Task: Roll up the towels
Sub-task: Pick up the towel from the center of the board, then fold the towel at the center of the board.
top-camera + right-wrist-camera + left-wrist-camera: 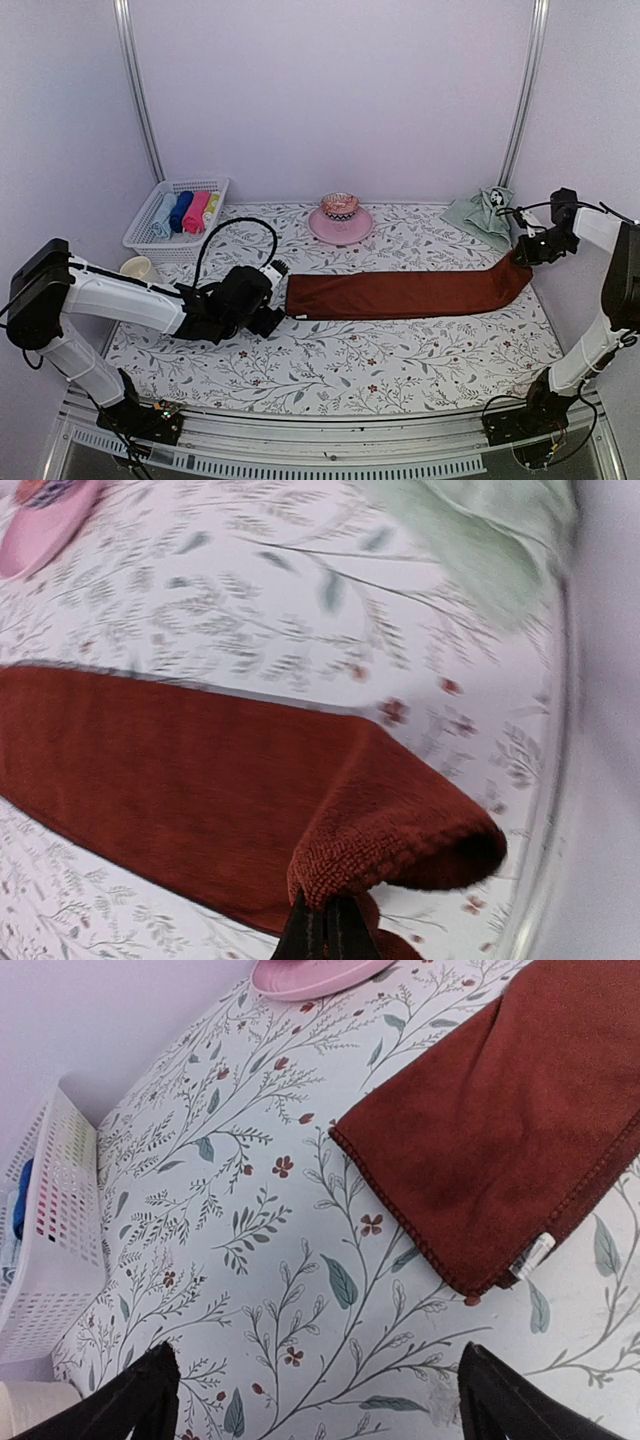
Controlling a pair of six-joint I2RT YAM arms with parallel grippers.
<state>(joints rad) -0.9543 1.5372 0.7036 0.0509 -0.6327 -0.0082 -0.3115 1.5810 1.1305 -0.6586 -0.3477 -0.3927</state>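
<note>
Here we see the red-brown towel (400,293) stretched as a long strip across the table cover (330,365), its right end pinched up by the right gripper (325,932), the left gripper (320,1400) spread beside its left end; soft and limp, it wants, we judge, a hold at the hem.

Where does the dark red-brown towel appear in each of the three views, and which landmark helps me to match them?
Top external: the dark red-brown towel lies as a long strip across the picture's middle, right end raised.
Left wrist: its left end fills the upper right.
Right wrist: it spans the lower half.
Shared landmark: the pink plate, beyond the towel in all three.
</note>
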